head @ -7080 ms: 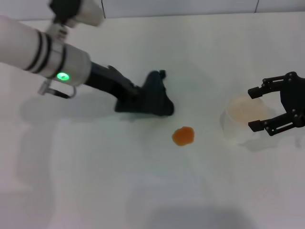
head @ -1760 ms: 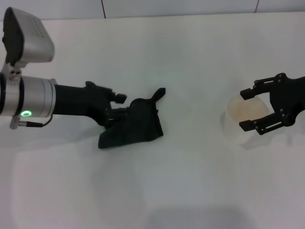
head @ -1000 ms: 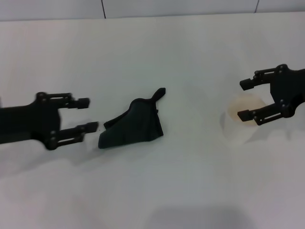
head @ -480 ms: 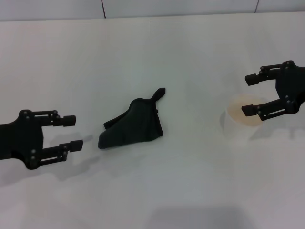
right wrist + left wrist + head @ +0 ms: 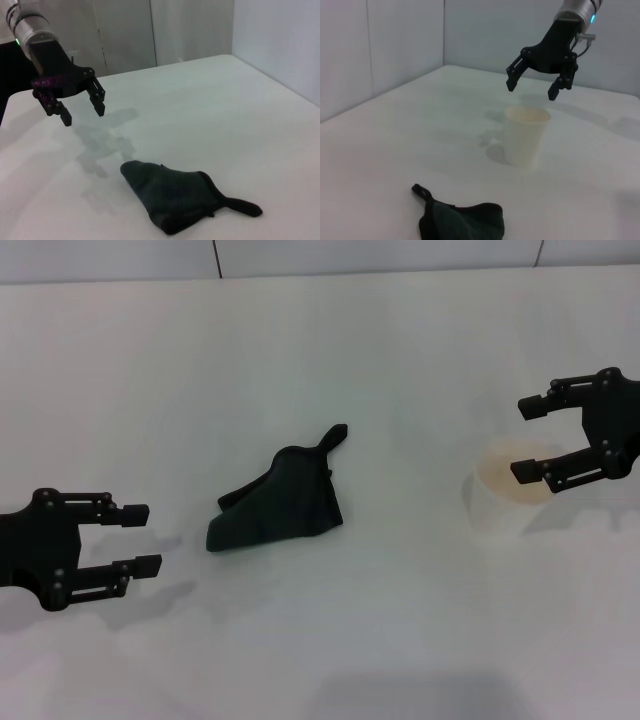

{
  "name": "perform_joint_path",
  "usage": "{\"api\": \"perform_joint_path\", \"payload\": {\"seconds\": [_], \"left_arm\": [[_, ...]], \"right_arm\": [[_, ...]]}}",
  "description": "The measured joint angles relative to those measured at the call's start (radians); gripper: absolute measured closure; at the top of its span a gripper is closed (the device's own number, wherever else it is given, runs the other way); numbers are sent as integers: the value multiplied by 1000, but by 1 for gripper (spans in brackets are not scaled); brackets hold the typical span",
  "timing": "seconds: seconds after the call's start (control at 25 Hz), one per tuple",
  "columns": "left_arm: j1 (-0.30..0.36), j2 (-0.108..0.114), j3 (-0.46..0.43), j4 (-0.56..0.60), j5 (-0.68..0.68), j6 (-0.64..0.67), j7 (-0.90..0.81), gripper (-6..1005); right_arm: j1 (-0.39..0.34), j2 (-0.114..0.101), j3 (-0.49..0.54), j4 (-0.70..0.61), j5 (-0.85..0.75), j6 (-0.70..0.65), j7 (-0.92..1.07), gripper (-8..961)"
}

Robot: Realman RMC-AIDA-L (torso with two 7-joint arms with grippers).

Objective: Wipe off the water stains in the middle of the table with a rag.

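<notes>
The dark rag (image 5: 280, 502) lies crumpled on the white table (image 5: 380, 360) near the middle, its thin tail pointing away from me. It also shows in the left wrist view (image 5: 462, 223) and the right wrist view (image 5: 177, 197). No orange-brown water stain is in view anywhere. My left gripper (image 5: 140, 538) is open and empty, raised above the table to the left of the rag, clear of it. It shows in the right wrist view (image 5: 82, 107). My right gripper (image 5: 528, 438) is open and empty, hovering above a cup at the right; it also shows in the left wrist view (image 5: 532, 89).
A translucent white plastic cup (image 5: 508, 490) stands upright at the right, under my right gripper; it shows in the left wrist view (image 5: 525, 135). Pale walls border the table at the far side.
The orange blotch seen earlier beside the rag is gone. My left gripper let go of the rag and drew back to the left and toward me. My right gripper rose slightly over the cup.
</notes>
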Motion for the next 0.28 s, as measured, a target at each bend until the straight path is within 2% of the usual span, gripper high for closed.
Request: {"api": "perform_joint_path", "payload": {"seconds": [0.28], "left_arm": [[-1, 0, 1, 1, 1, 0, 0, 436]], "right_arm": [[-1, 0, 0, 1, -3, 0, 0, 115]]}}
